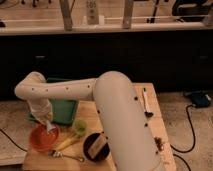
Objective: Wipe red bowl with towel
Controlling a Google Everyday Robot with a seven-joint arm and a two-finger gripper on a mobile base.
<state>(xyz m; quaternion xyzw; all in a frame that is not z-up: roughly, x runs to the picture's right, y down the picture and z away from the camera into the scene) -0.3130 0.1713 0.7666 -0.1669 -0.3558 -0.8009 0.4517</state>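
The red bowl [42, 138] sits at the near left of the wooden table [150, 102]. My white arm reaches from the lower right across to the left and bends down over the bowl. My gripper [49, 127] hangs over the bowl's upper right part. A small pale towel [50, 131] shows at the gripper's tip, resting on the inside of the bowl.
A green tray [62, 111] lies behind the bowl. A small green cup [79, 127] stands right of the bowl, and a black round dish [96, 147] is nearer right. A yellow-handled utensil [66, 145] and a spoon [67, 156] lie in front. A pen-like object [145, 97] lies far right.
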